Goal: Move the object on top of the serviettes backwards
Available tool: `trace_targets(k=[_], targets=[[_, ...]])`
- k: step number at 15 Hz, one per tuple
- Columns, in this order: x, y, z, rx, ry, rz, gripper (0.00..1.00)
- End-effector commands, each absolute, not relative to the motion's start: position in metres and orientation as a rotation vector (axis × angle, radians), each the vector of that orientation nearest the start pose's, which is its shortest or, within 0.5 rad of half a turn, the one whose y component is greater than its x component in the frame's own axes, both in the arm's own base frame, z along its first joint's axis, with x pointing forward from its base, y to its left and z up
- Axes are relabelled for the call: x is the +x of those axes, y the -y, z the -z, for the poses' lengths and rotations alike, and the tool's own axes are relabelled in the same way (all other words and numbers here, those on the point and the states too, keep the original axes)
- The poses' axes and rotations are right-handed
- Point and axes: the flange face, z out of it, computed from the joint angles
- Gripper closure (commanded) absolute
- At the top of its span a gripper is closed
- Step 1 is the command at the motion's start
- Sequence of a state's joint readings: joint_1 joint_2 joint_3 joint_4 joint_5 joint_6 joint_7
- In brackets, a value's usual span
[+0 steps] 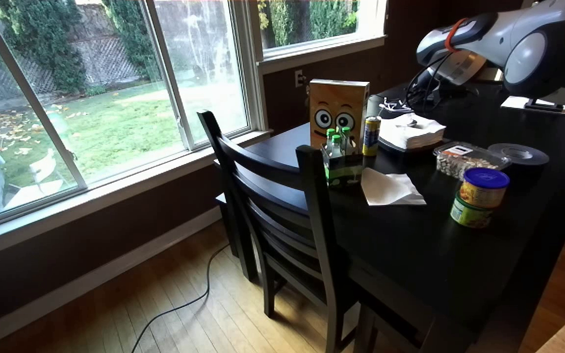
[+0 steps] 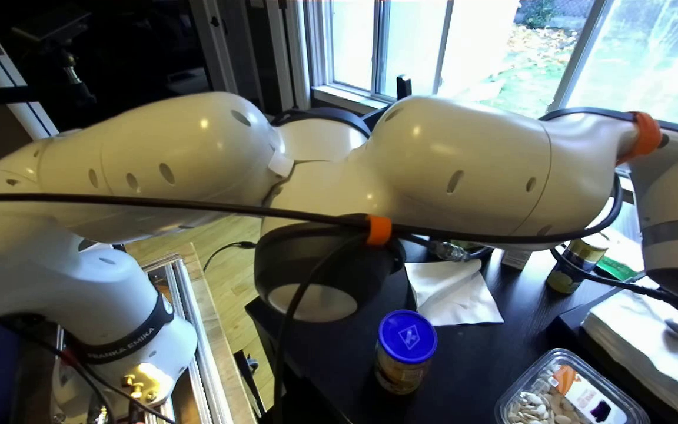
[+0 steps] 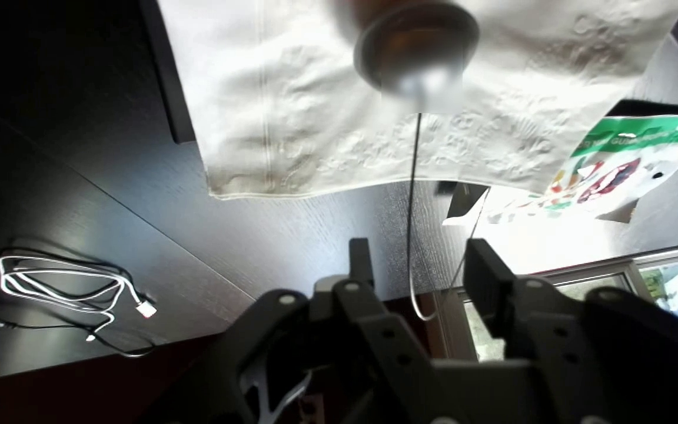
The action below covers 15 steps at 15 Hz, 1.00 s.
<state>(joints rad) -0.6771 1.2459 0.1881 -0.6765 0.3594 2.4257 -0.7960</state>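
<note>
On the embossed paper serviettes (image 3: 315,141) rests a shiny, round-bowled spoon (image 3: 418,56) — the gripper (image 3: 420,256) near them spread partway, the thin handle seemingly between its jaws.

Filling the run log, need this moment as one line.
hand: open, gripping nothing; metal piece: on napkin stack; plastic box: beside napkin stack

Both exterior views: down over shared table (image 1: 424,240), windows (image 1: 168,73) beyond; wrist view: close above serviettes (image 3: 339,126).
</note>
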Motion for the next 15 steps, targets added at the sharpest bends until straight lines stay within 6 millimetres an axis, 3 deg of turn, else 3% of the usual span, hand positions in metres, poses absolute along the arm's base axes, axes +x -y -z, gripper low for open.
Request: trace_targets(k=[1,4,7,12,15], targets=[[0.695,0.479,-0.278,-3.035,-0.261,0.913,0.21],[0.686,0.482,-0.297,-3.148,-0.399,0.746,0.02],[0.685,0.459,-0.311,-3.122,-0.369,0.5,0.0],[0.685,0.391,-0.328,-2.997,-0.291,0.159,0.0],[0.682,0.34,-0.336,-2.895,-0.291,-0.025,0.0]])
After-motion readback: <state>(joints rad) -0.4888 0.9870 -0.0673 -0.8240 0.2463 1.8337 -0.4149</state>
